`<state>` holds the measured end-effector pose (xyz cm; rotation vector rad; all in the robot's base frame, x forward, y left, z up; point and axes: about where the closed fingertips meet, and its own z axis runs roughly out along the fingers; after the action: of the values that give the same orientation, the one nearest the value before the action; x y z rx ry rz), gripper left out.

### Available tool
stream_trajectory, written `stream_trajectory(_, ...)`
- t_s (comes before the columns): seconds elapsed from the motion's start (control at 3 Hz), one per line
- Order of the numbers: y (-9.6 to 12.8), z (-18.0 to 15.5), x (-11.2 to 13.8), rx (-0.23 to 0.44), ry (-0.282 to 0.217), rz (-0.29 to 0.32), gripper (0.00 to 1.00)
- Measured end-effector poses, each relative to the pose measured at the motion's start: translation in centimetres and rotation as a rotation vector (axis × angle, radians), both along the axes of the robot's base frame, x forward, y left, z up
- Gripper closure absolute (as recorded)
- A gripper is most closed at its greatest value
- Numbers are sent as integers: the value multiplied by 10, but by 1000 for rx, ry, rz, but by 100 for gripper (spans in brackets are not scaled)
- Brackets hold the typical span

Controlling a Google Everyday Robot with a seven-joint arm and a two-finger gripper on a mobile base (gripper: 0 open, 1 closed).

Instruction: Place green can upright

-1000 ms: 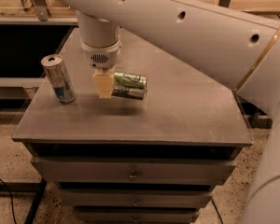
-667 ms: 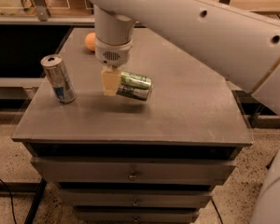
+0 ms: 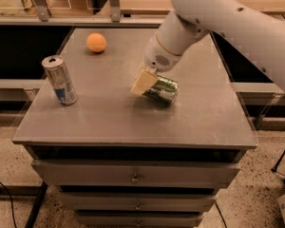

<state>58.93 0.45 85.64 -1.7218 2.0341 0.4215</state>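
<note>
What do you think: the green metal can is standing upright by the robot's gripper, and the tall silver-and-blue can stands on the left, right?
Not quite. The camera view shows the green and silver metal can held on its side just above the grey table, in the gripper. The tall silver-and-blue can does stand on the left.

claw (image 3: pixel 143 83) at green can's (image 3: pixel 164 90) left end, both shifted right

White dimpled arm (image 3: pixel 228 18); cream gripper (image 3: pixel 143 83) (at tip)
</note>
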Motion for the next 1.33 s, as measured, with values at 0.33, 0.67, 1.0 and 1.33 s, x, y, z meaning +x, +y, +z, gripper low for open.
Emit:
stream_trajectory(0.33,-35,13,12,92,-21,-57,100)
stream_trajectory(0.67,-73,59,36,133,-83,-91,100)
stream_trajectory(1.0,-72,58,36,133,-83,-91,100)
stream_trajectory(1.33,-79,52,38,220,-62,-113,100)
